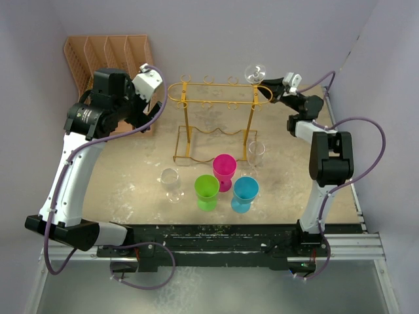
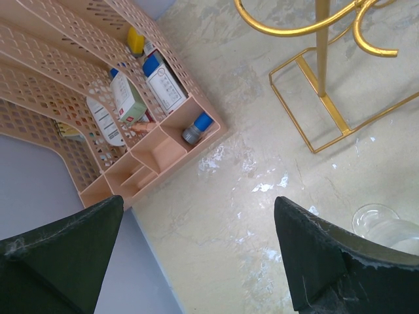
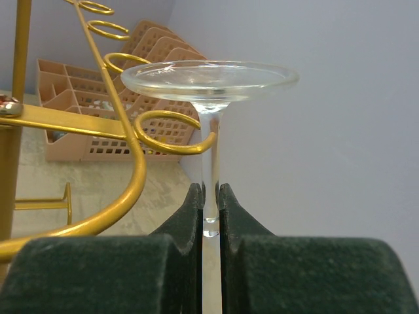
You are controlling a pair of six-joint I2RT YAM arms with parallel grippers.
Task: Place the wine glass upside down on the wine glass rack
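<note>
Nearest the arm bases, a green plastic goblet [image 1: 207, 191], a blue one [image 1: 245, 193] and a pink one [image 1: 224, 171] stand on the table [image 1: 131, 176]. A clear glass [image 1: 170, 183] stands to their left and another [image 1: 256, 152] by the rack's base, all well apart from the work, so any move should run high and at the far side. Beyond them the thin gold wire wine glass rack [image 1: 250, 131] stands upright. The left end effector [image 1: 152, 111] hangs wide open and empty beside the peach slotted organiser [image 1: 105, 52], out of the way. At the rack's far right end, the right end effector [image 3: 209, 196] is pinched tight on the stem of the clear wine glass [image 3: 209, 77], which is inverted, foot uppermost. The round foot sits above the end ring loop [image 3: 167, 148]. The stem stands right at the loop's open end, though I cannot tell whether it is inside the ring. The step, as I judge it, is to ease the stem sideways into the loop, level and slow, then lower until the foot rests on the wire. Letting go sooner risks a drop.
</note>
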